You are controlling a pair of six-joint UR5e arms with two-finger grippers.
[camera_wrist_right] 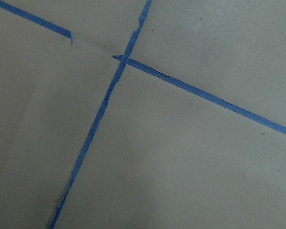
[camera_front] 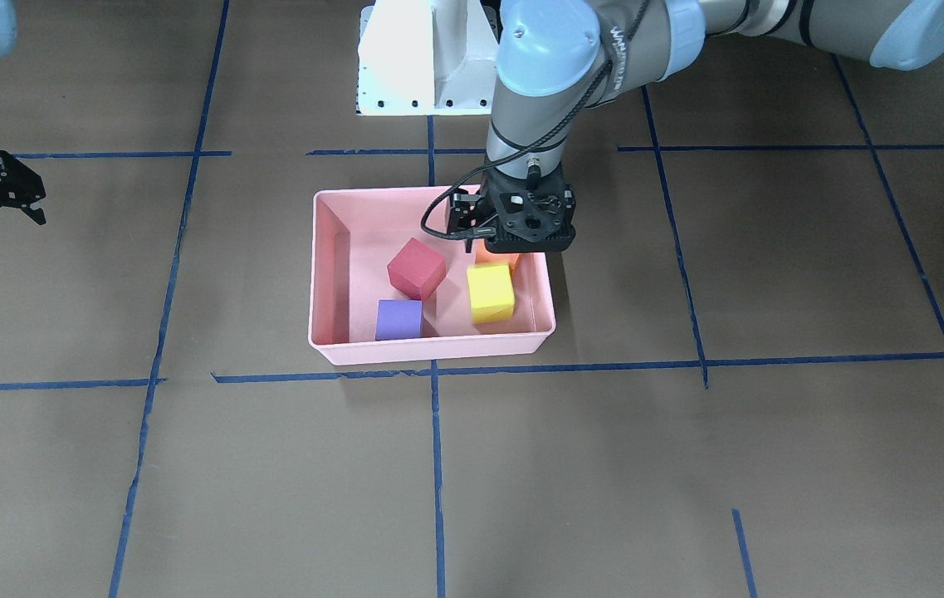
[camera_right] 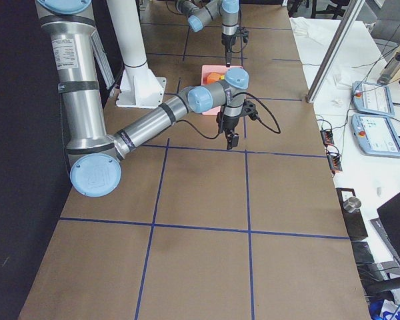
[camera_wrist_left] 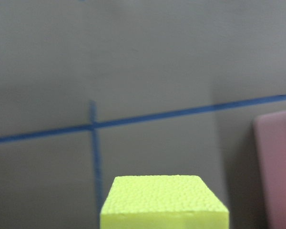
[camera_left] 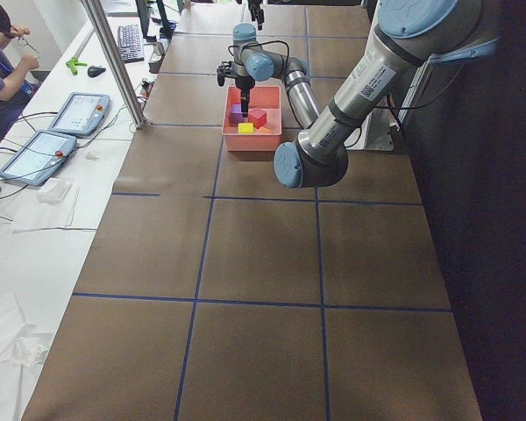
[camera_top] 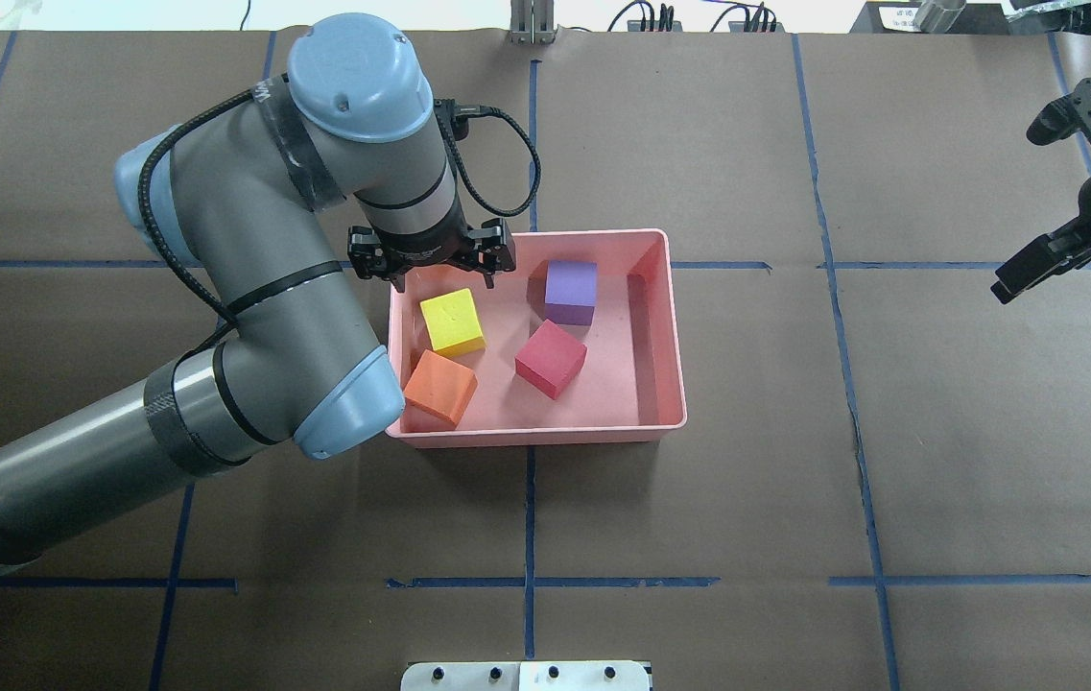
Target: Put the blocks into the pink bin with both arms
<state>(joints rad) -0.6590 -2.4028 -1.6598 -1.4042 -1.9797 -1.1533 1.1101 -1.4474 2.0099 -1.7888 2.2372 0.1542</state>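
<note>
Now — pink bin [camera_top: 535, 437]: shallow, sloped walls | four matte blocks [camera_top: 551, 358] inside

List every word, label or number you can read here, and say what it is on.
None reads with certainty.
Left arm: white print on its black band, too blurred to read.
Right arm: sticker on its upright tube, too small.
Operator screens: too small.
Blocks, pink bin: no markings visible.
</note>
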